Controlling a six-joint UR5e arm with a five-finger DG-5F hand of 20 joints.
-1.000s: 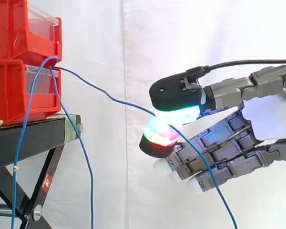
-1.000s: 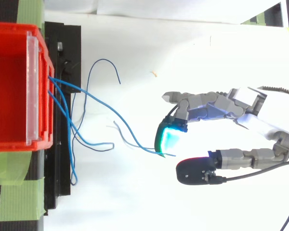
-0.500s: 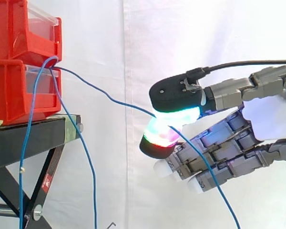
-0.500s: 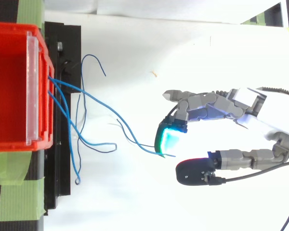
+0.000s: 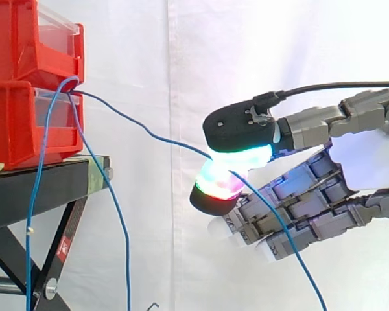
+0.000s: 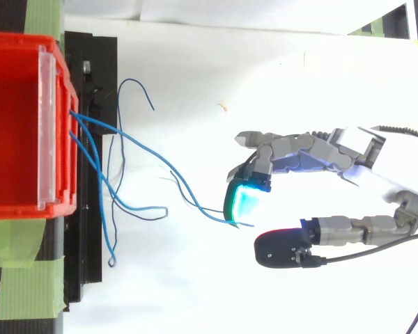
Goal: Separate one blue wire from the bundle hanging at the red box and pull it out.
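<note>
**Item: blue wire pinched in the hand, still hanging from the lower bin**

Side view. Two red bins (image 5: 13,123) are stacked on a black stand (image 5: 39,188) at the left, before a white curtain (image 5: 149,52). The hand (image 5: 366,159) comes in from the right. Its thumb pad, glowing green, presses on a finger pad glowing red and green, and one blue wire (image 5: 149,135) is nipped between them. That wire runs from the lip of the lower bin, slanting down across open space to the pinch, then trails on down to the lower right. The rest of the bundle (image 5: 123,223) hangs loose beside the stand, well apart from the hand.

Top view. The grasped wire leads from the bin's front edge to a cyan-green pad, with a short end poking out past it. The other strands curl near the stand. Green tape (image 6: 28,289) lies at the lower left.
</note>
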